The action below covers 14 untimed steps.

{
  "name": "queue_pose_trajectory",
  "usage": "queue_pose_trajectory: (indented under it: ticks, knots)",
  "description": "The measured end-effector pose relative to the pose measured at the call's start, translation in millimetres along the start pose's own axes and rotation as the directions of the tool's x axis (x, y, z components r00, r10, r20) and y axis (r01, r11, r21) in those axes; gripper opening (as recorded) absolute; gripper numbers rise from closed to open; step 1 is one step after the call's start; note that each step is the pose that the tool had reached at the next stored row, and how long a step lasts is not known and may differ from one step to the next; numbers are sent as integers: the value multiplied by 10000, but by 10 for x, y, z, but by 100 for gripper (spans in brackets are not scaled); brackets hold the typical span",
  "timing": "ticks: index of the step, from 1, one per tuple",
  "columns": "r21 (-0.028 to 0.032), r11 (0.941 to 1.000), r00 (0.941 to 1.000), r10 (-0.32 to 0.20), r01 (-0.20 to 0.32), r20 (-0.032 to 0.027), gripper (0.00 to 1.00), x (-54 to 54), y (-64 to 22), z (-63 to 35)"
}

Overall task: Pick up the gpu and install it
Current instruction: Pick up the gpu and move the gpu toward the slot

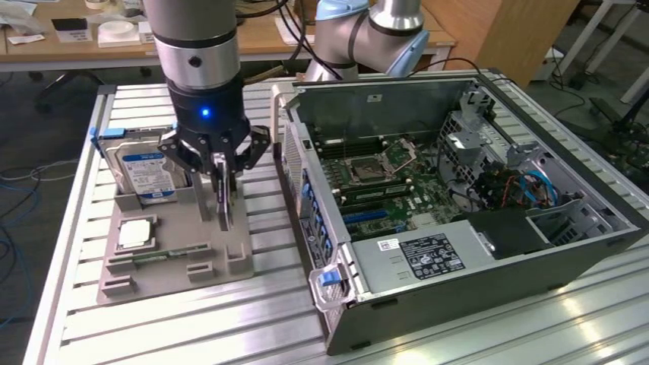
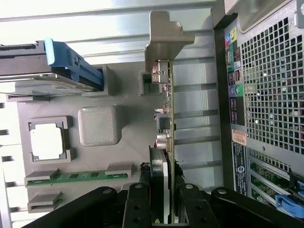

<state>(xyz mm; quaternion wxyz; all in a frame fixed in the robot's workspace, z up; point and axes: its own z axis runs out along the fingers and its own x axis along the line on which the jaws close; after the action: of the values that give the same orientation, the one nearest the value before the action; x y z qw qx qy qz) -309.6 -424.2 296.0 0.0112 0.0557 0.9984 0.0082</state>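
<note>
Exterior view: the pincer [image 1: 221, 163] is seen clenched on the gpu [image 1: 225, 204], its jaws narrowed to the card's thickness. The gpu is held on edge, thin side shown, over the grey tray [image 1: 188, 224] on the bench [image 1: 203, 334], between the hard drive [image 1: 147, 171] and the open case [image 1: 457, 190]. Whether it is lifted clear of the tray cannot be told.

Wrist view: the pincer [image 2: 164, 209] is shown gripping the gpu [image 2: 169, 118] by both faces. Its long axis is run alongside the perforated rear panel of the case [image 2: 270, 95]. The bracket [image 2: 164, 42] is pointed away from the fingers [image 2: 137, 209], toward the hard drive [image 2: 47, 59] end of the tray [image 2: 128, 152].
</note>
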Motion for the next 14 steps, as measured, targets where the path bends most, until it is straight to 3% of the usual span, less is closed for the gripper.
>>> queue_pose_trajectory:
  ticks: [14]
  knots:
    - [0,10000,10000,0,0,-1,28,-2,2,-123]
